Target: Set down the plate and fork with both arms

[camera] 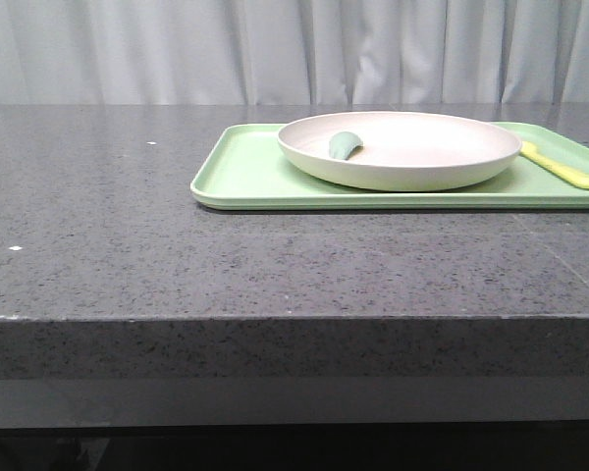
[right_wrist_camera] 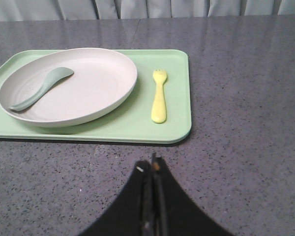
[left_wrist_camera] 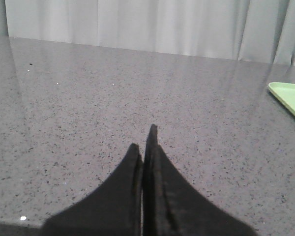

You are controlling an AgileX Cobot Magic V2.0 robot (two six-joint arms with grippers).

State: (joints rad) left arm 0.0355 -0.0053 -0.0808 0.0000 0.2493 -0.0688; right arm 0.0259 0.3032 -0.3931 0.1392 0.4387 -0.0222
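Well apart from both pressed-together jaws, the fork [right_wrist_camera: 159, 97] lies beside the plate [right_wrist_camera: 88, 98] on the tray [right_wrist_camera: 179, 88]

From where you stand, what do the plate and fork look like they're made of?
Plate: probably matte plastic or a fibre composite; cream, dull, no glaze shine. Fork: likely plastic; solid pale yellow, thick, rounded, non-metallic. Neither can be confirmed by sight.

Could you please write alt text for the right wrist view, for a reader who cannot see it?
A cream plate holding a green spoon sits on a light green tray, with a yellow fork beside it on the tray. The right gripper, shut, hangs over the grey countertop short of the tray.
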